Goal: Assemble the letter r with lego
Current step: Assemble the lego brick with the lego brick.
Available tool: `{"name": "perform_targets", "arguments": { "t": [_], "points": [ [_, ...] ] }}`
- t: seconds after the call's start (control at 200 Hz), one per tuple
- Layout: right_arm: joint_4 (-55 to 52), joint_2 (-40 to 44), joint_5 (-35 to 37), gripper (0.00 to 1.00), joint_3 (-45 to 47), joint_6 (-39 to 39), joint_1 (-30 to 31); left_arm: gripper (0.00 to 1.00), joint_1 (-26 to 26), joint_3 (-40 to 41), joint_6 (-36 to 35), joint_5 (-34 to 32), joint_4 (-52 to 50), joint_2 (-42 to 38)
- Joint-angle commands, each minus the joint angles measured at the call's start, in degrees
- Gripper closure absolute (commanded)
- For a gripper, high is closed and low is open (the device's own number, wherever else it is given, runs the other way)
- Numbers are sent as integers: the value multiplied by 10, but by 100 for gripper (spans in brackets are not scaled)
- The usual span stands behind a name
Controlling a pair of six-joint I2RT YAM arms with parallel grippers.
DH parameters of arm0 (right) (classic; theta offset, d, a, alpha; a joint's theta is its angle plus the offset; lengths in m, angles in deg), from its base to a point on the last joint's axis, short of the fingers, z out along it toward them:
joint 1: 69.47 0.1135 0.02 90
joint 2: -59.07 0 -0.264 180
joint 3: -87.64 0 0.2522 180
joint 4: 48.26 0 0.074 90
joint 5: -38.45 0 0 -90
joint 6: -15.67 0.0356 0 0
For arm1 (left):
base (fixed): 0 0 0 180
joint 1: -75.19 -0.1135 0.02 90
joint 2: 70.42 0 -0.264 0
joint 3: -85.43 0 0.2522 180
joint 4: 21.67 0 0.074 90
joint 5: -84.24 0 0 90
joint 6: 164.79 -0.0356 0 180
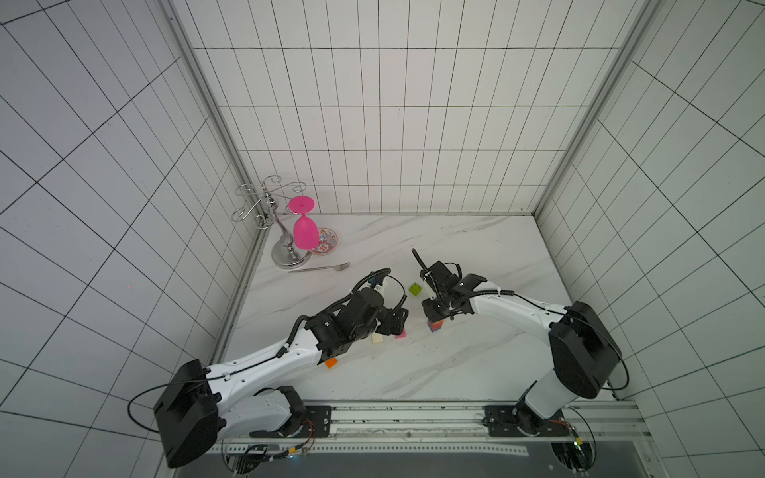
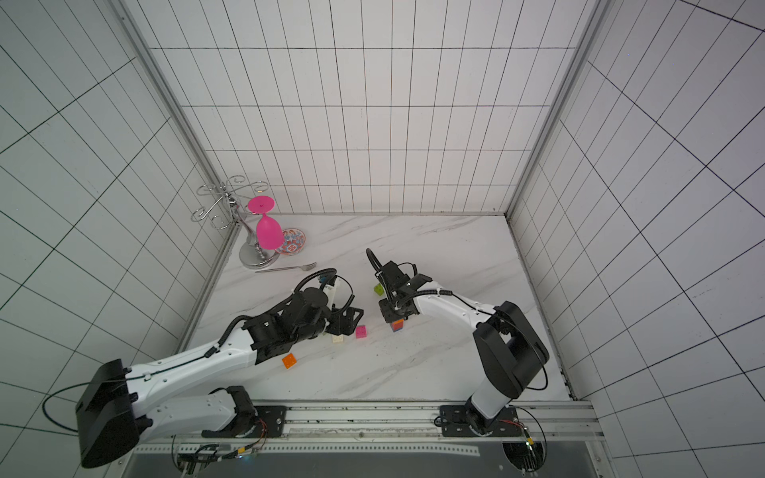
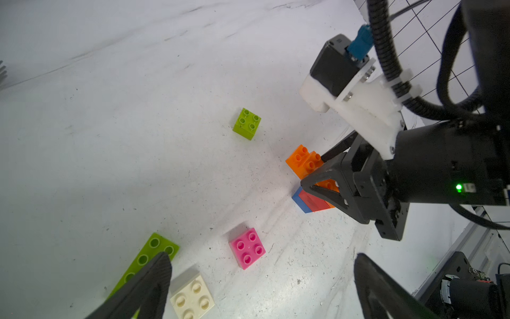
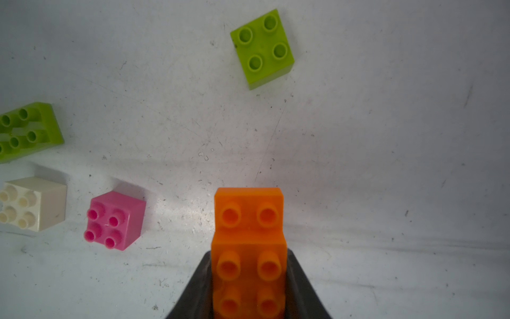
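Observation:
My right gripper (image 4: 249,256) is shut on an orange lego piece (image 4: 249,234) with a stepped top. In the left wrist view this orange piece (image 3: 303,163) sits on a red brick (image 3: 314,201) and a blue brick (image 3: 298,200) on the table. Both top views show that stack (image 1: 435,325) (image 2: 398,325) under the right gripper (image 1: 434,312). My left gripper (image 3: 262,265) is open and hangs well above the table, near a loose pink brick (image 3: 247,248). A cream brick (image 3: 191,297) and a long lime plate (image 3: 146,256) lie by one of its fingers (image 3: 158,276). A lime square brick (image 3: 246,123) lies farther off.
A loose orange brick (image 1: 330,363) lies beside the left forearm. At the back left corner stands a metal rack (image 1: 285,252) with a pink goblet (image 1: 305,231) hanging from it, beside a patterned dish (image 1: 328,242) and a fork (image 1: 321,269). Tiled walls enclose the marble table (image 1: 476,256).

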Motion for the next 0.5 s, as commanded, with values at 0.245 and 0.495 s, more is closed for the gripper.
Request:
{"name": "perform_targets", "arguments": {
  "t": [0.245,0.495],
  "points": [
    [-72,-94,-10,100,11,19,6,6,-33,21,-5,-2,8,-40],
    [-74,-102,7,100,16,34,6,5,-52,34,-4,0,7,-63]
  ]
}}
